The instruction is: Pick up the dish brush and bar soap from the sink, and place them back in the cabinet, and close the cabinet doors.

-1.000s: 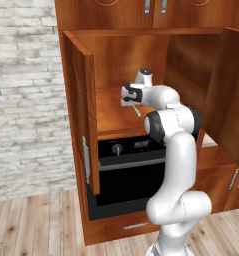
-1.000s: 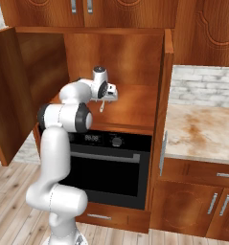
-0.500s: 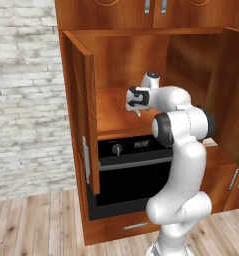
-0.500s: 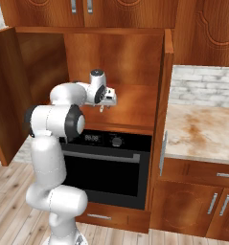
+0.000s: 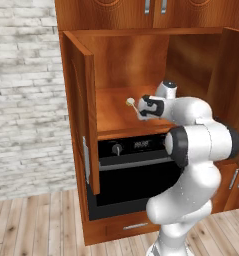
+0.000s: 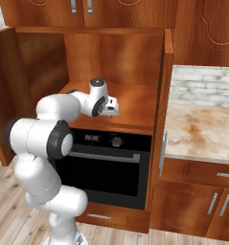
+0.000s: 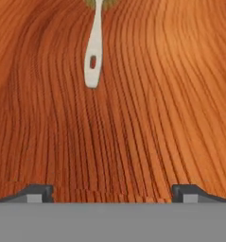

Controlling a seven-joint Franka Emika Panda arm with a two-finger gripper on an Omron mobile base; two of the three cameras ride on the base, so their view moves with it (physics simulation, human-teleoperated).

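Reddish-brown wood surrounds everything: the cabinet point(image 5: 141, 55) stands with both cabinet doors point(image 5: 83, 115) swung out, its one wide shelf sitting directly over a black oven point(image 5: 133, 165), a pale brick wall point(image 5: 21, 95) to one side and a tan marble tabletop point(image 6: 202, 131) to the other.

On the shelf lies the dish brush point(image 5: 132, 104), about midway between front and back and toward the middle of its width. It is slim, with a small round cream-yellow head and a thin pale handle; in the hand view the handle point(image 7: 94, 56) lies flat on the wood grain, its end pierced by a small hanging hole, the head cut off at the picture's top.

The tool point(image 5: 143, 107) hovers just beside the brush, empty, its two fingertips point(image 7: 36, 192) set wide apart with bare shelf between them.

Risks, as I judge them: the handle end lies close to the tool, so any sweep of the arm sideways could knock the brush off the front edge of the shelf. The open doors flank the arm closely; a wide elbow swing could strike one. The bar soap remains to be fetched, and both doors are not yet shut.
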